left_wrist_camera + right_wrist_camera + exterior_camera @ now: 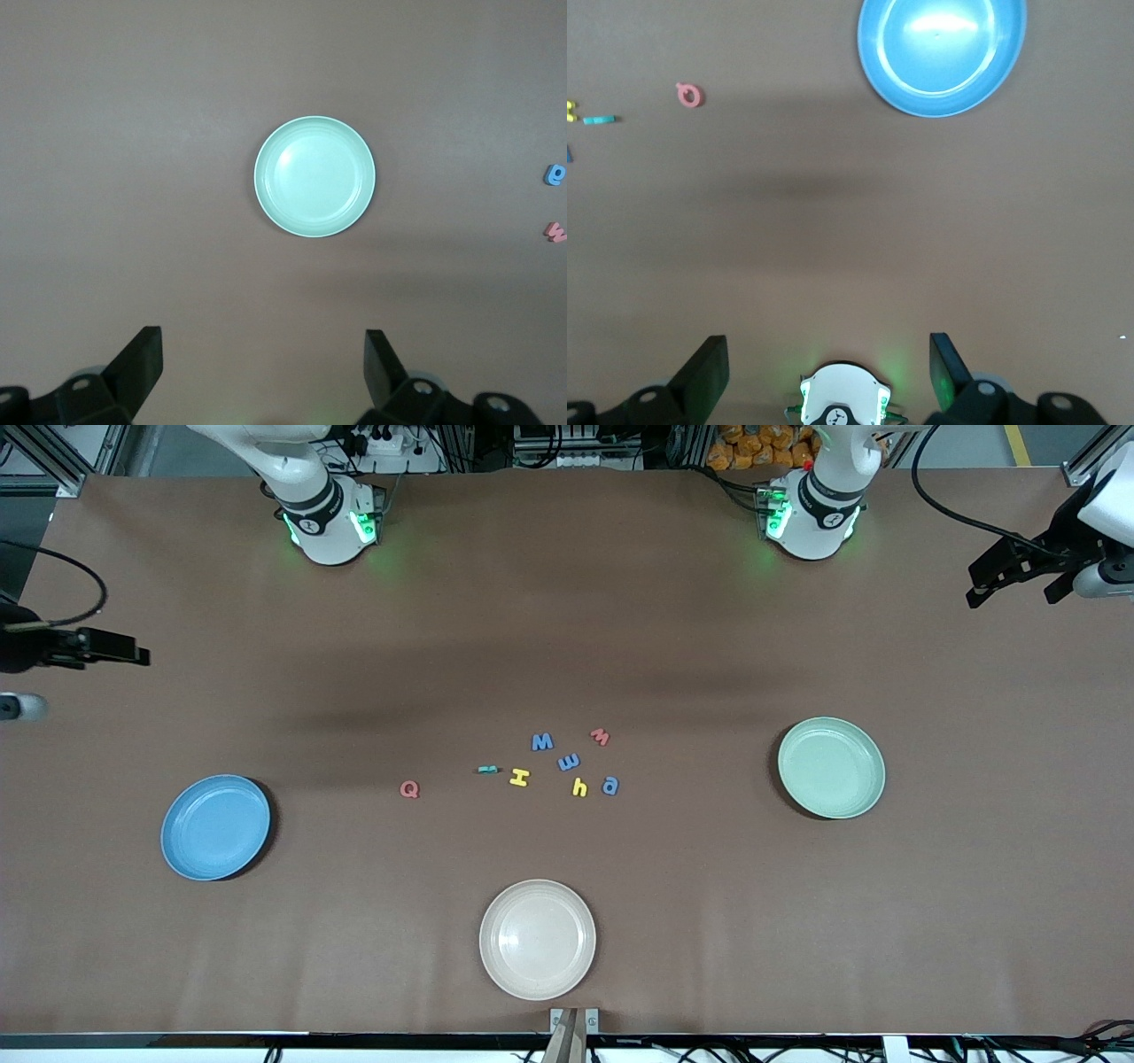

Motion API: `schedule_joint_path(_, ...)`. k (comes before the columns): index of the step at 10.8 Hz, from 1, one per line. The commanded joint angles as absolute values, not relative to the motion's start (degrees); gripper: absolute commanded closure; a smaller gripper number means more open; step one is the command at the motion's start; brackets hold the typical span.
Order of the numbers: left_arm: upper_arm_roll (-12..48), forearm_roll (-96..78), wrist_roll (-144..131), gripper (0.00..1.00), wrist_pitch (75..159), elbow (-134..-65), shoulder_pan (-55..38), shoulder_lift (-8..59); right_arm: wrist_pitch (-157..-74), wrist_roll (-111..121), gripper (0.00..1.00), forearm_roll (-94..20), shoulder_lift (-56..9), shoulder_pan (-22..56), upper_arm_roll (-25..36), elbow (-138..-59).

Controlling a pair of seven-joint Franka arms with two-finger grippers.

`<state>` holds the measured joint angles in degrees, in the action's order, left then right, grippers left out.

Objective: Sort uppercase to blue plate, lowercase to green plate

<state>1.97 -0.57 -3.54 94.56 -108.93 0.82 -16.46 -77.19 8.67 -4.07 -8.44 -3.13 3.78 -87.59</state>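
Observation:
The foam letters lie loose mid-table. The uppercase ones are a red Q, a teal R on its edge, a yellow H and a blue W. The lowercase ones are a blue m, a red w, a yellow h and a blue a. The blue plate sits toward the right arm's end, the green plate toward the left arm's; both hold nothing. My left gripper hangs open high above the table by the green plate. My right gripper hangs open high, with the blue plate in its view.
A cream-white plate sits near the table's front edge, nearer the camera than the letters. Both robot bases stand along the table's back edge.

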Motion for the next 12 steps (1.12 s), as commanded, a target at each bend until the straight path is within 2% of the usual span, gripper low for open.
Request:
schedule_joint_path(1, 2.0, -3.8, -2.3, 0.00, 95.1, -109.1, 1.3, -15.6, -77.0, 9.0, 0.00, -5.2, -10.0, -0.8, 4.0, -87.7)
schedule_joint_path(6, 4.9, -7.0, -3.7, 0.00, 103.0, -111.2, 0.8, -10.3, -77.0, 9.1, 0.00, -5.2, -13.5, 0.3, 4.0, -86.1)
schedule_joint_path(12, 16.9, -7.9, -25.5, 0.00, 110.9, -111.2, 0.7, -3.7, -76.9, 8.9, 0.00, -4.8, -16.7, -1.7, 4.2, -83.3)
